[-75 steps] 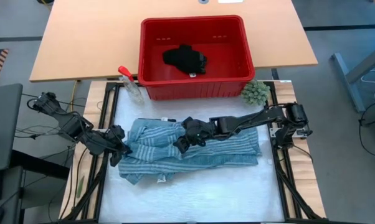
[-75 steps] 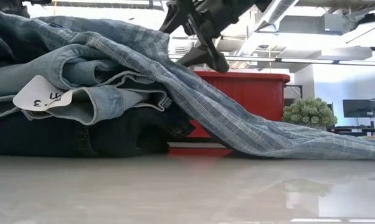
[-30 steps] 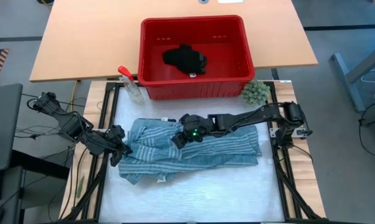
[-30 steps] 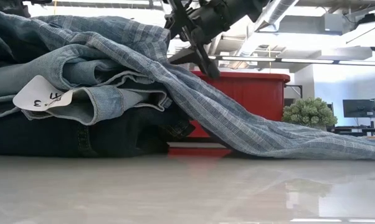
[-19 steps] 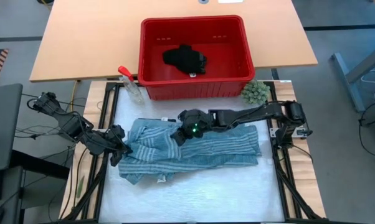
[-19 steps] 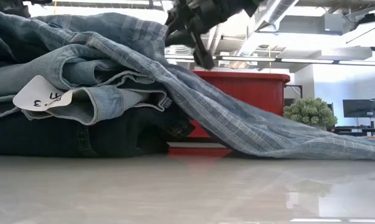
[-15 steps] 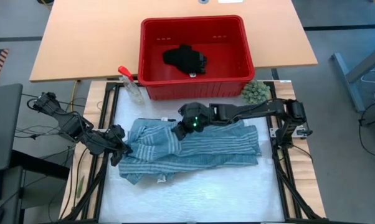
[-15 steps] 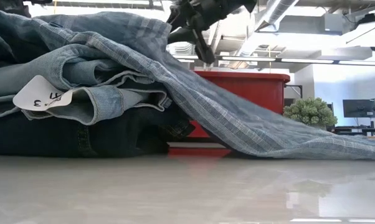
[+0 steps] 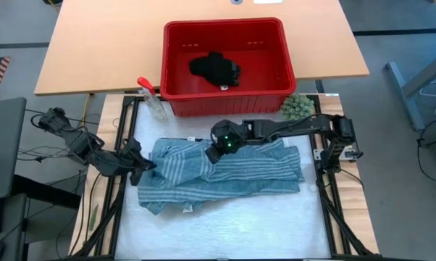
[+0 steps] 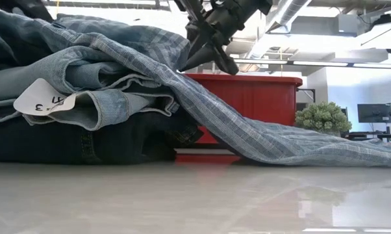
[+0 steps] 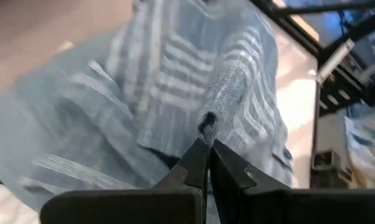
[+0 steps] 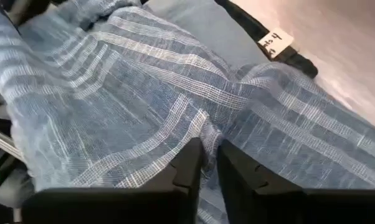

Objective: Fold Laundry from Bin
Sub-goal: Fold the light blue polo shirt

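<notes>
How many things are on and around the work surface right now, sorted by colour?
Red: 1, the bin
Black: 1, the small piece lying in the bin
Blue: 3, the striped shirt, the denim jeans under it, the dark navy piece at the bottom
Green: 1, the small plant
Clear with red trigger: 1, the spray bottle
Total: 7

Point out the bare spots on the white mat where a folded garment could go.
Most bare: the white mat strip below the striped shirt, between the side rails. Crowded: the shirt pile fills the mat's middle, with the left gripper pinching it and the right gripper opening at it; the red bin and spray bottle line the top.
</notes>
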Available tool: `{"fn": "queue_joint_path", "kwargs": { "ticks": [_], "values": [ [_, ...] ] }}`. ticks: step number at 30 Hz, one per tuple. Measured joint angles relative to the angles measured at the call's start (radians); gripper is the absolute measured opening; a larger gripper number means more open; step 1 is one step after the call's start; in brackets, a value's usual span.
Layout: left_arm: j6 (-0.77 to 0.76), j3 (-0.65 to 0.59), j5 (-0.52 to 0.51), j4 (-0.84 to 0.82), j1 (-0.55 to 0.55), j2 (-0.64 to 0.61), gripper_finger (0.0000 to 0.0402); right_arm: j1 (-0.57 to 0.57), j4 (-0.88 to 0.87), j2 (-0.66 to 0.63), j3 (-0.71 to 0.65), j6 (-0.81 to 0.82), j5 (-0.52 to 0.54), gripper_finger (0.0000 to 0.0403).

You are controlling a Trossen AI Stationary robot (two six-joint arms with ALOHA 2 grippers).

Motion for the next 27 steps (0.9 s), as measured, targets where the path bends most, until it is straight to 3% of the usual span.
{"fn": "queue_joint_path", "kwargs": {
  "ticks": [10, 19, 27],
  "values": [
    [0.018, 0.0, -0.035, -0.06, 0.14, 0.0, 0.0, -0.066, -0.017, -0.004, 0.0, -0.054, -0.026, 0.0162],
    [-0.052, 0.0, 0.081, -0.216, 0.26, 0.0, 0.0004, -0.133, -0.109, -0.056, -0.001, -0.088, -0.059, 0.0207],
    [-0.01, 0.005, 0.224, -0.326, 0.279, -0.009, 0.0076, -0.132, -0.199, -0.181, 0.0, -0.147, -0.06, 0.0209]
  ]
}}
